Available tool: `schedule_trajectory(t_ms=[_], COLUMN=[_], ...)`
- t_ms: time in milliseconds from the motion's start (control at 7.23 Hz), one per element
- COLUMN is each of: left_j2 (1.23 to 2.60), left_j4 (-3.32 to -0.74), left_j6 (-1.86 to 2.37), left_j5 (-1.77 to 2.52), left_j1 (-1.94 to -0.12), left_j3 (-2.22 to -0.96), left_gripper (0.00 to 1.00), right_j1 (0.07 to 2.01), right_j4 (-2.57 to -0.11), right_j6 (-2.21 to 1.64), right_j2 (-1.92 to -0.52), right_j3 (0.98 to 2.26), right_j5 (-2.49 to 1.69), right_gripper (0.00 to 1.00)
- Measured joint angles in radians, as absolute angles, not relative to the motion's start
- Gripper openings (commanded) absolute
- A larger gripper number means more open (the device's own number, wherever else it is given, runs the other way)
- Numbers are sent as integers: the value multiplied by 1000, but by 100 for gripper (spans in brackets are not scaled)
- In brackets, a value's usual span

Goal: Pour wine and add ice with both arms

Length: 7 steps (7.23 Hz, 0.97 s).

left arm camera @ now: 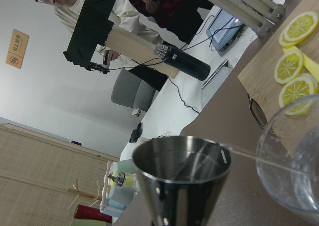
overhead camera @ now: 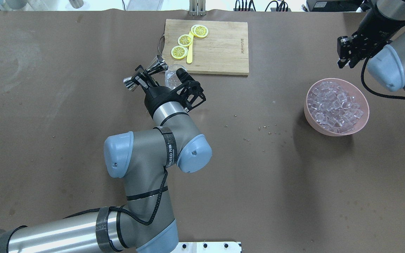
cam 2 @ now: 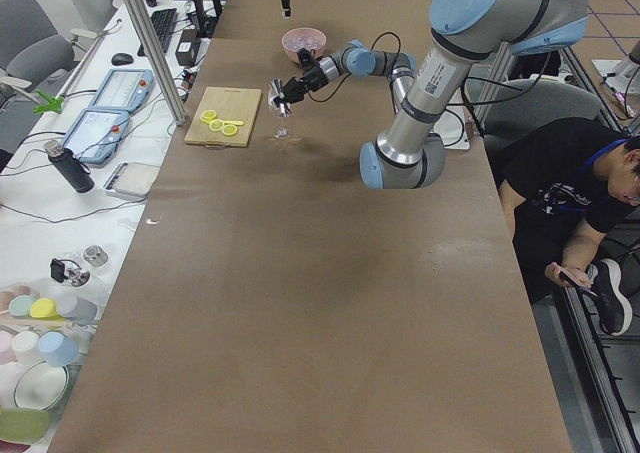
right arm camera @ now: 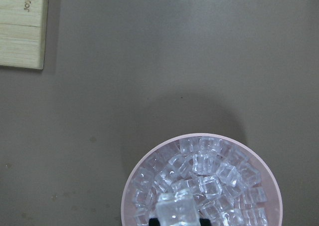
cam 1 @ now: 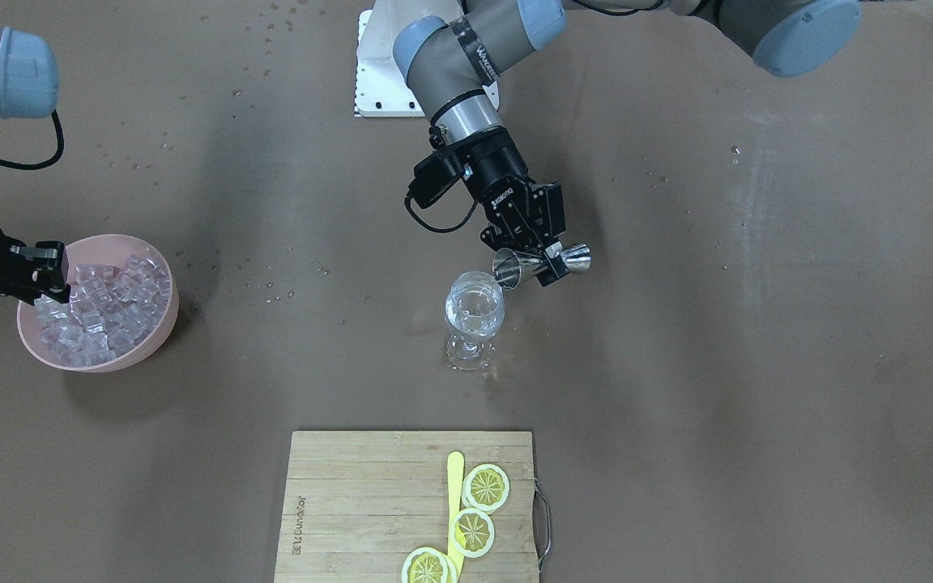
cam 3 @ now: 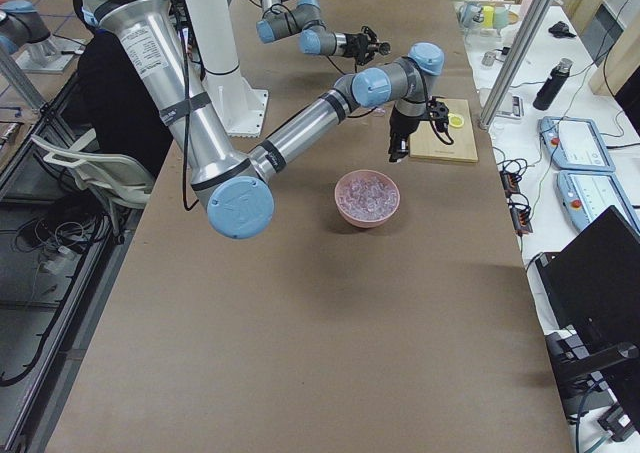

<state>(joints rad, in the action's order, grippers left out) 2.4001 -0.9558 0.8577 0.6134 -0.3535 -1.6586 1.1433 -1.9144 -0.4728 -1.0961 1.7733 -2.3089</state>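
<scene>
Cutting board (cam 1: 353,502) marked Joyoung — ROBOTIQ on left arm (cam 1: 507,194)

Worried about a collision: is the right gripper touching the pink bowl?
Apart. The exterior right view shows the right gripper hanging above the pink bowl, with a clear gap between them.

Table (cam 1: 677,364) matte brown, pale speckles. Bowl (cam 1: 165,320) at 9 o'clk pink; ice (cam 1: 110,308) clear, glossy. Board (cam 1: 353,502) at 6 o'clk light wood, striped grain. Lemon slices (cam 1: 486,487) yellow w/ white rims. Jigger (cam 1: 511,269) shiny silver. Arms (cam 1: 466,65) grey, lt-blue caps; left gripper (cam 1: 551,263), right gripper (cam 1: 53,279) black.
</scene>
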Motion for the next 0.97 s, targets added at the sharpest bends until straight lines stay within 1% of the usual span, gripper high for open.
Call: schedule_trajectory(t_ms=[691, 968], left_j2=[2432, 2418], left_j4=[-938, -1053], left_j6=[862, 875], left_j5=[616, 619], left_j1=[-356, -364], left_j3=[-1660, -1677], left_gripper=[9, 9], right_j1=[1151, 1152], right_j4=[-1914, -1914], right_j6=[-474, -474], right_j2=[-1090, -1087], right_j3=[1760, 1758], right_j5=[-2331, -2333], right_gripper=[0, 0])
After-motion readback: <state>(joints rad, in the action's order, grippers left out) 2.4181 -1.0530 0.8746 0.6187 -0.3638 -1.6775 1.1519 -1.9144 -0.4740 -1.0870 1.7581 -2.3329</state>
